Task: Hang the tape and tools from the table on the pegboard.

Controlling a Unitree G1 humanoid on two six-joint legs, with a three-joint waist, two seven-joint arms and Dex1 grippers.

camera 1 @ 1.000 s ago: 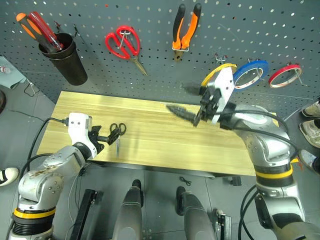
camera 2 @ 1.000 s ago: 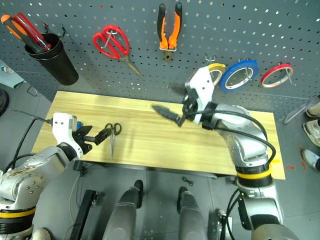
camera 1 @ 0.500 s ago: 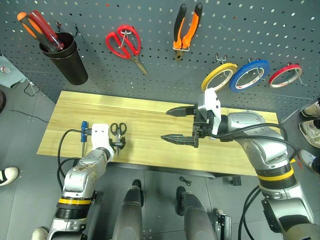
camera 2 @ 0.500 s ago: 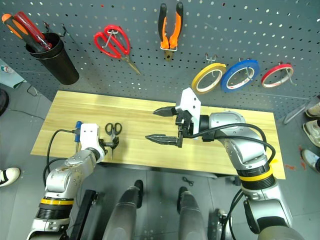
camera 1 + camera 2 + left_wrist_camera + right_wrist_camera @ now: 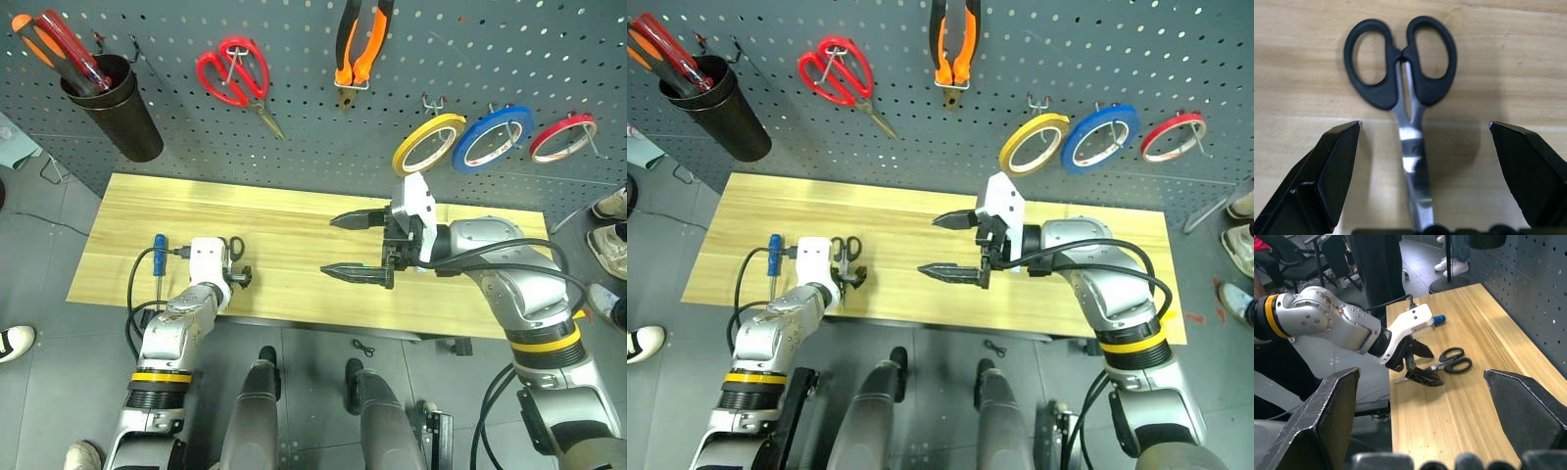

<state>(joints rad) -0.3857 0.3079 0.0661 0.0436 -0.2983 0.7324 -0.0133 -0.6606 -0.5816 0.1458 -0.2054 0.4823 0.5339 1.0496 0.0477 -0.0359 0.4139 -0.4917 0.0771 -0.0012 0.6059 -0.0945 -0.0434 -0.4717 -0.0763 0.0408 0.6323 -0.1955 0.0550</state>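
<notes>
The small black-handled scissors (image 5: 1400, 73) lie flat on the wooden table (image 5: 294, 211) near its front left edge. My left gripper (image 5: 235, 274) is open and low over them, and its fingers (image 5: 1327, 171) straddle the silver blades without touching. The blue-handled screwdriver (image 5: 160, 257) lies just left of that hand. My right gripper (image 5: 330, 245) is open and empty, hovering above the table's middle and pointing left. On the pegboard (image 5: 549, 49) hang the orange-and-black pliers (image 5: 358, 44) and the blue tape (image 5: 495, 137).
Also on the pegboard are red-handled scissors (image 5: 235, 78), a yellow tape ring (image 5: 428, 144), a red tape ring (image 5: 561, 137) and a black cup (image 5: 108, 93) holding red and orange screwdrivers. A black cable runs along my left forearm. People's shoes show at the far right (image 5: 612, 250).
My left hand has turned a little and has dropped over the scissors' blades. My right gripper turned and came down slightly over the table, then held still. The view tilted slightly.
</notes>
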